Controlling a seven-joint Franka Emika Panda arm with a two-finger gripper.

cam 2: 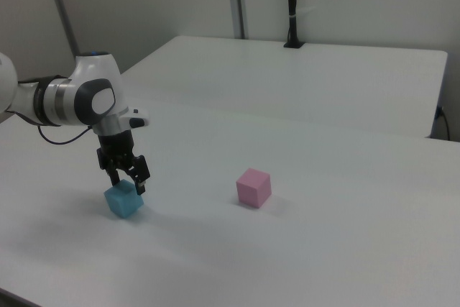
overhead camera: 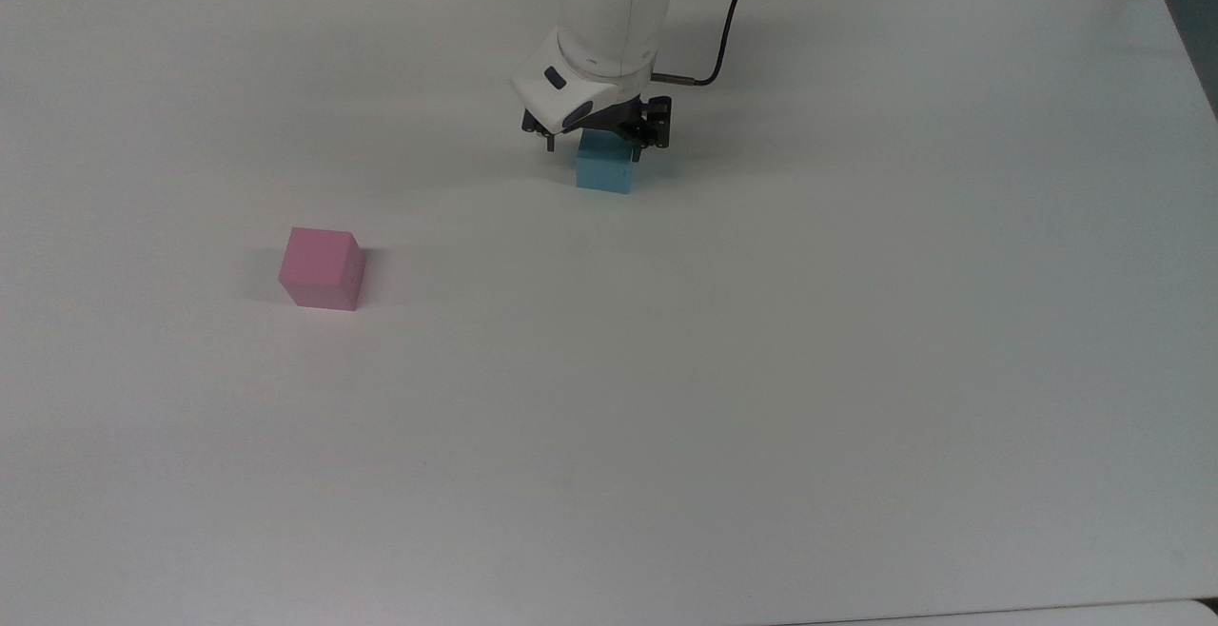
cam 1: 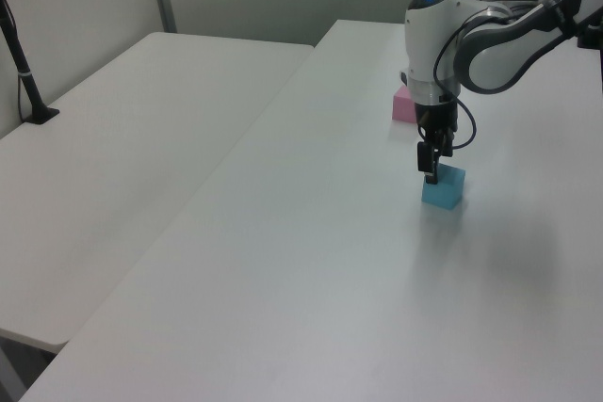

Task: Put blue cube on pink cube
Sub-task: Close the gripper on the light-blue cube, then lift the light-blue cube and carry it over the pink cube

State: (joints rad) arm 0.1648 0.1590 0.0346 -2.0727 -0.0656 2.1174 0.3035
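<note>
Spanning all views, white table (overhead camera: 856, 322) is carrying both cubes. Gripper (cam 2: 125, 175) is hanging open, straddling blue cube's (overhead camera: 603, 169) top, not clamping. Pink cube (overhead camera: 322, 268) is sitting well apart toward the top view's lower left, nothing between.

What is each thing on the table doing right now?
Blue cube: flat and level, low at the table, directly under the gripper, not on the pink cube yet.
Pink cube: sitting flat on the table, alone, nothing on top, apart from the blue cube.
Gripper: pointing straight down at the top of the blue cube.
Table: white, holding both cubes.
</note>
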